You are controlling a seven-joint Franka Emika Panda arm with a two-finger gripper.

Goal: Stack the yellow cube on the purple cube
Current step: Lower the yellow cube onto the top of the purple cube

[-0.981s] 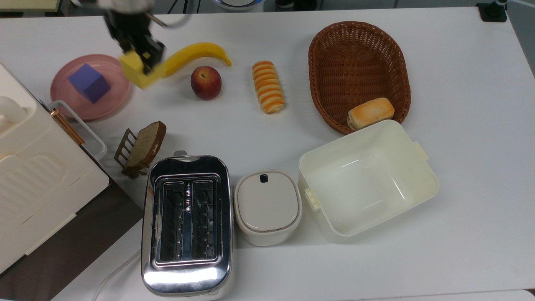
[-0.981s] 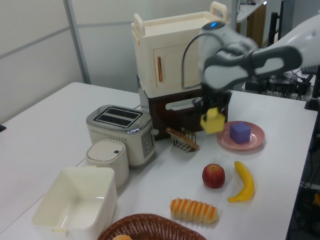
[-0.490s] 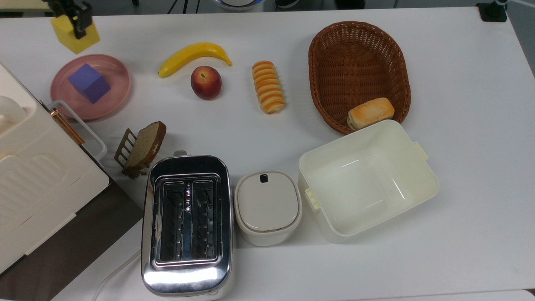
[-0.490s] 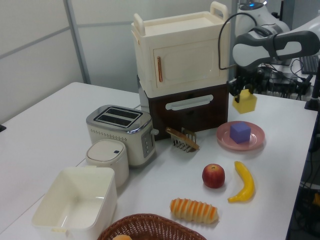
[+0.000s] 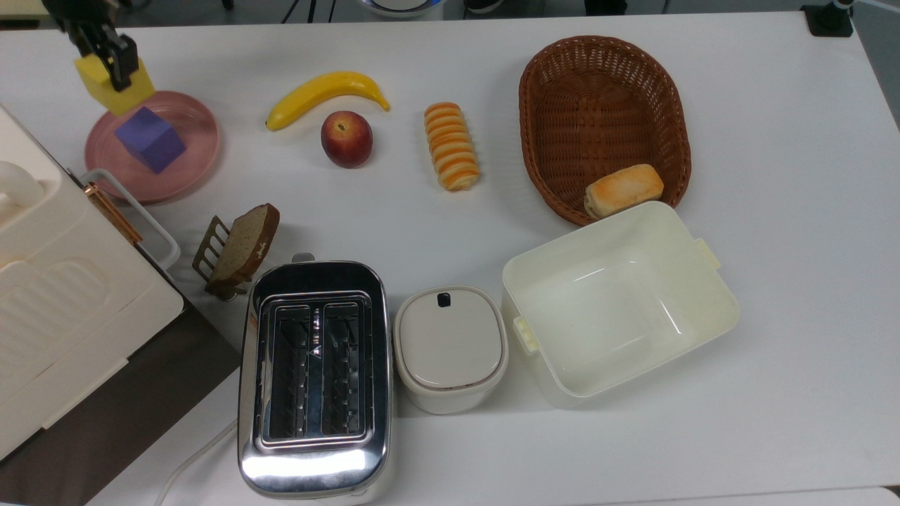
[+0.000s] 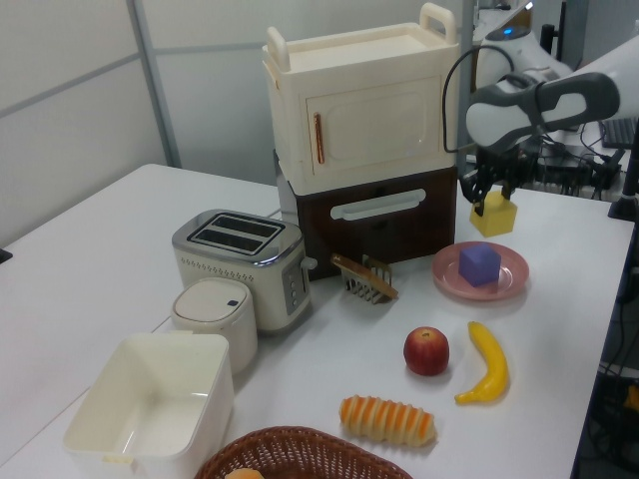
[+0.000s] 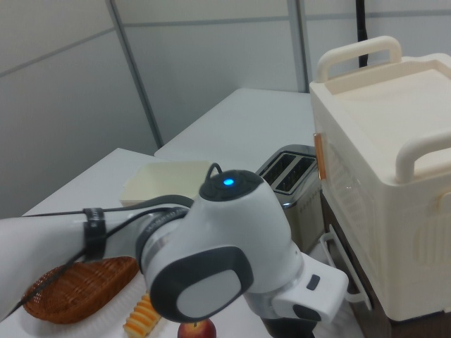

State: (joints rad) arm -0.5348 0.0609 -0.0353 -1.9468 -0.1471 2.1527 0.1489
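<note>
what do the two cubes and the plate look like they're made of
Yellow cube and purple cube: matte, sharp-edged, no shine, perhaps foam or painted wood. Pink plate: smooth, faintly glossy rim, probably plastic or glazed ceramic.

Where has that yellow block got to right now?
The yellow cube hangs in the gripper at the top view's upper left, raised beside the purple cube on the pink plate.
</note>
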